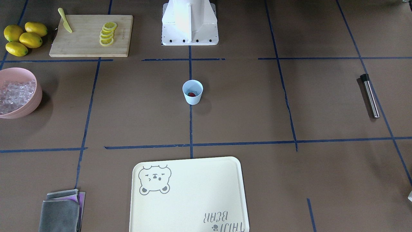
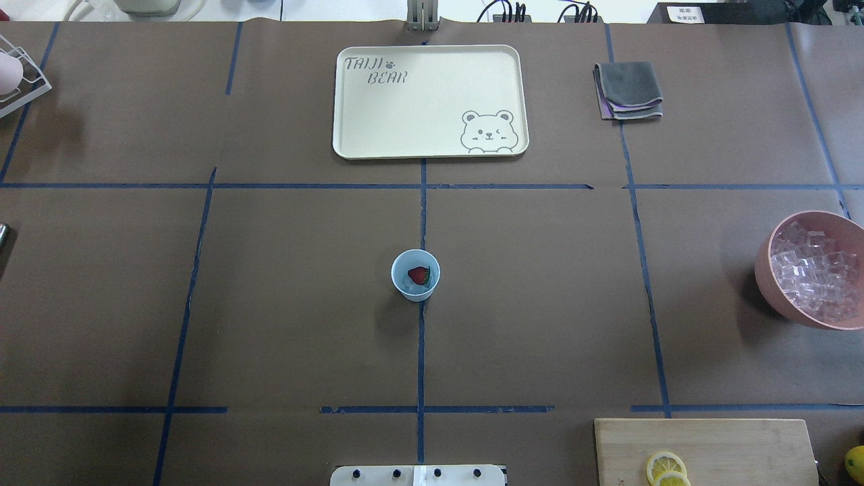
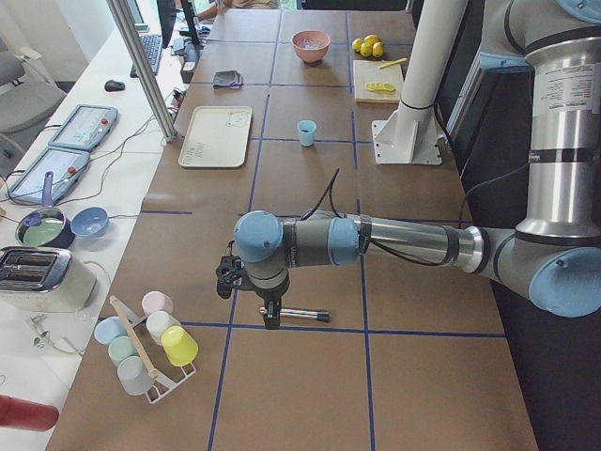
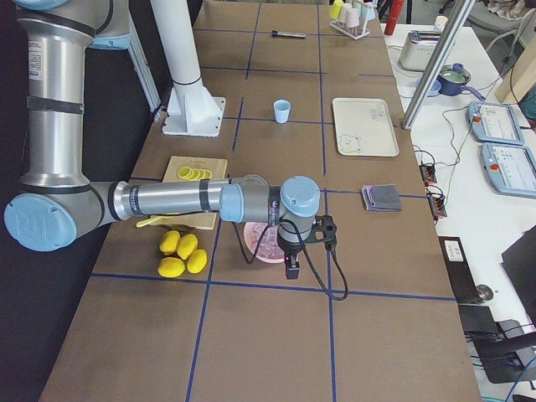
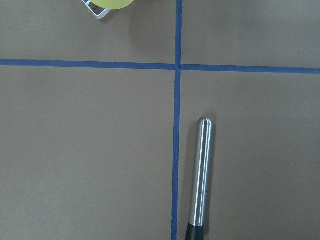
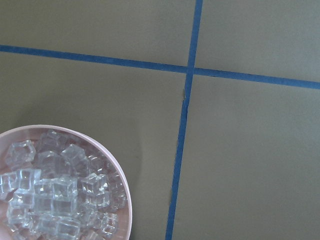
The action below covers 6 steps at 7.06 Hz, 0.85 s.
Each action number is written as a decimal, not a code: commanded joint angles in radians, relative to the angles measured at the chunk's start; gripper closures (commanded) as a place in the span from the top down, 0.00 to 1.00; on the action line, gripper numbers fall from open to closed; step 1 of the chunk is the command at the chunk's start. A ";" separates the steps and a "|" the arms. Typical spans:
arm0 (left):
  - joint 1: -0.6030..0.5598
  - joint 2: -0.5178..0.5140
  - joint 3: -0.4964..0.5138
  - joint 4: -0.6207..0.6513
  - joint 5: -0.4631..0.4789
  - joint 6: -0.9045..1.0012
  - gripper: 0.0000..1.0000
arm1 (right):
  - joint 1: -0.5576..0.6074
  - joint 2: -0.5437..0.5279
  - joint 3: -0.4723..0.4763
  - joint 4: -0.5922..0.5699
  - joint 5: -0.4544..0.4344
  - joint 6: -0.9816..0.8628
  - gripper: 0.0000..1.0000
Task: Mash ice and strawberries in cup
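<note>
The pale-blue cup [image 2: 415,289] stands at the table's middle on a blue tape line, with one red strawberry [image 2: 418,275] inside it. Clear ice cubes [image 2: 813,270] fill a pink bowl [image 2: 766,270] at the robot's right. A steel muddler with a black end [image 1: 369,95] lies at the robot's left. My left gripper [image 3: 270,319] hangs high over that muddler [image 3: 302,314]. My right gripper [image 4: 291,270] hangs beside the pink bowl [image 4: 261,248]. Both grippers show only in the side views, so I cannot tell whether they are open or shut. Neither wrist view shows fingers.
A cream bear tray [image 2: 351,101] lies beyond the cup, with a folded grey cloth [image 2: 629,90] to its right. A cutting board [image 1: 80,45] holds lemon slices [image 1: 107,33] and a yellow knife [image 1: 65,20], with whole lemons [image 1: 24,38] beside it. A rack of cups [image 3: 150,338] stands past the muddler.
</note>
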 commanded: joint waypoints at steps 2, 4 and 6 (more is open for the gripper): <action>0.032 0.031 -0.051 -0.011 0.004 -0.045 1.00 | -0.007 0.006 0.003 0.002 -0.016 0.001 1.00; 0.032 0.068 -0.073 -0.020 0.003 -0.036 1.00 | -0.008 0.005 0.009 -0.001 -0.048 0.002 1.00; 0.034 0.074 -0.069 -0.075 0.003 -0.039 1.00 | -0.007 -0.003 0.025 -0.003 -0.036 0.004 1.00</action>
